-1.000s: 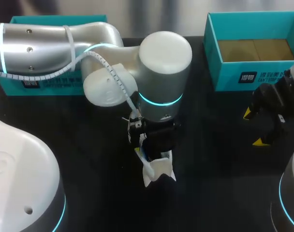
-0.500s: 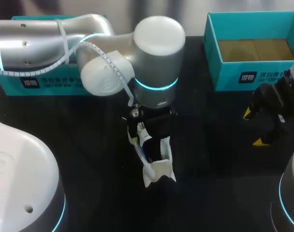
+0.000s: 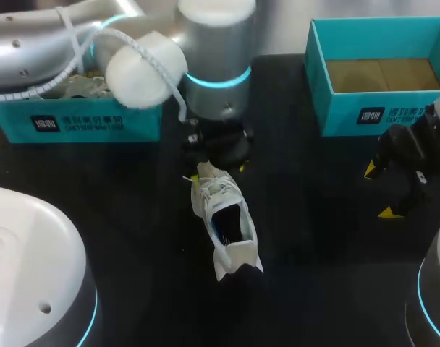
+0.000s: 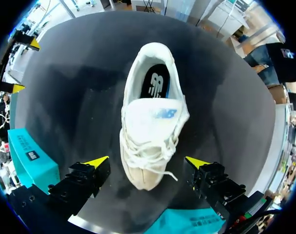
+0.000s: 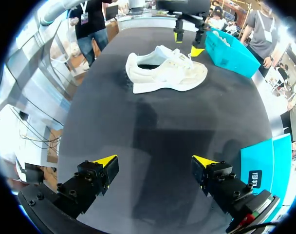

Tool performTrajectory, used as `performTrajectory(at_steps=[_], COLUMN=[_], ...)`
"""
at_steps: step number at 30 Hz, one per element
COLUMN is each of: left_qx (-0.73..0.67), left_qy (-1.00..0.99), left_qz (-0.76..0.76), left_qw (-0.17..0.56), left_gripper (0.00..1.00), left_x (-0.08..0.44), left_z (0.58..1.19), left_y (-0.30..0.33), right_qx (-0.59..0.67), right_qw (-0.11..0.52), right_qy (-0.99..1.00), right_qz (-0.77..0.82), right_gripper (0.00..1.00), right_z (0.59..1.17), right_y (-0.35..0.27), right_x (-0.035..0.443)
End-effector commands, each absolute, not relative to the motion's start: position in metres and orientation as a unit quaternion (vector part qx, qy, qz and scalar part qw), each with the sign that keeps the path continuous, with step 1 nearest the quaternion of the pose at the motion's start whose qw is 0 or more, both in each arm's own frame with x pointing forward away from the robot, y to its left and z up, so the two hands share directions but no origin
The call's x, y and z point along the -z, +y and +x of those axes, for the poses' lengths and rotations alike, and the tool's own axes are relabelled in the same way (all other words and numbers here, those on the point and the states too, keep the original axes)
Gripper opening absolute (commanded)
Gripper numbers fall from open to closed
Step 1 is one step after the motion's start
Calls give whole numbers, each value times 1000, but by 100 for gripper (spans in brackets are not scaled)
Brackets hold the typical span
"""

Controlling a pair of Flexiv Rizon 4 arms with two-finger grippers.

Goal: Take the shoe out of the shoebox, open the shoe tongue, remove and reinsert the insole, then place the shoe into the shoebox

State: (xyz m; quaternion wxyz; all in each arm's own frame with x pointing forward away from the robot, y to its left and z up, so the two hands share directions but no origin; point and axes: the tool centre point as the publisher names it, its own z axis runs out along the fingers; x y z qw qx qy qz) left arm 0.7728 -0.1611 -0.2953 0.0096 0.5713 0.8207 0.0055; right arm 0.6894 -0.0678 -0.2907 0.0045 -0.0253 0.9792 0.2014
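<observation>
A white lace-up shoe [image 3: 223, 217] lies on its sole on the black table [image 3: 314, 238], toe pointing to the back. Its dark insole [image 4: 155, 80] shows in the opening, behind the white tongue [image 4: 155, 114]. My left gripper [image 3: 218, 172] hangs open above the toe; in its wrist view the gripper [image 4: 147, 162] straddles the toe without touching it. My right gripper [image 3: 379, 191] stands open at the right edge, far from the shoe [image 5: 165, 73], with nothing between its fingers [image 5: 106, 162]. The teal shoebox [image 3: 365, 108] at the back right holds nothing.
A second teal box part [image 3: 75, 119] with crumpled paper in it stands at the back left, under my left arm. The white bases of both arms fill the front corners. Bare table lies between the shoe and the right gripper.
My left arm has risen and drawn back from the shoe, uncovering its laces and toe. The shoe stays in place. The right arm has not moved.
</observation>
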Motion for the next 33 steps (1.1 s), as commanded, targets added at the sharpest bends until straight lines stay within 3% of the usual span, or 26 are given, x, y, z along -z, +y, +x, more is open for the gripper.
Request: performTrajectory(at_steps=[1,2,3,4,5,7,16,23,27,33], left_qx=[14,15,22,27,28,34,39,51,54,60], left_qy=[817,817,813,812,811,809,808,798,790,779], left_qz=[576,576,582,583,584,587,587,600,610,623], left_qw=[3,3,-1,-1,-1,1,-1,-20,-29,-44], left_gripper=[100,92,58,46,42,20,7,10,18,20], left_x=[282,280,278,276,274,272,273,288,301,322], left_z=[787,789,790,790,790,788,783,760,745,724], left_y=[-146,-145,-144,-143,-143,-143,-146,-156,-164,-175], right_qx=[-200,-200,-200,-200,-200,-200,-200,-200,-200,-200], right_qw=[4,4,4,4,4,4,4,4,4,4], right_qy=[980,980,980,980,980,980,980,980,980,980], right_qz=[-25,-25,-25,-25,-25,-25,-25,-25,-25,-25], right_gripper=[100,100,100,100,100,100,100,100,100,100], right_z=[689,689,689,689,689,689,689,689,689,689], right_y=[-67,-67,-67,-67,-67,-67,-67,-67,-67,-67], right_x=[291,291,291,291,291,291,291,291,291,291])
